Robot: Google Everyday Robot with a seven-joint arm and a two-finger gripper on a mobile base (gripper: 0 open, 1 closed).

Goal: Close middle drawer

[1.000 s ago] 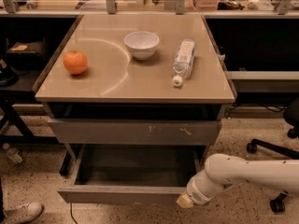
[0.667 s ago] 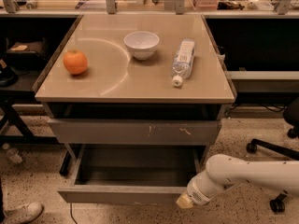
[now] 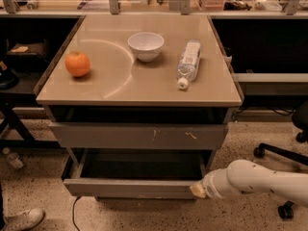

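Scanning from the left: a white shoe point(image 3: 21, 219) on the speckled floor, a small bottle point(image 3: 12, 159) lying near the counter's leg, and a dark cable point(image 3: 73, 213) on the floor below the open drawer's left corner. Up on the counter point(image 3: 120, 90) there's an orange point(image 3: 77, 64), then a white bowl point(image 3: 146, 45) showing only its own white inside, then a clear water bottle point(image 3: 189, 61) lying on its side, cap toward us. Under the top sits the taller drawer front with pale scratch marks point(image 3: 139, 136). Below that, the middle drawer point(image 3: 130, 187) is pulled well out toward us, its interior bare dark grey. At its right front corner, the pincer point(image 3: 198, 190) is right up against the front panel, on the end of the white arm point(image 3: 260, 179) reaching in from the right. Open or closed? Cannot tell. Farther right, a black office-chair base point(image 3: 279, 151) with castors stands apart from the drawer.
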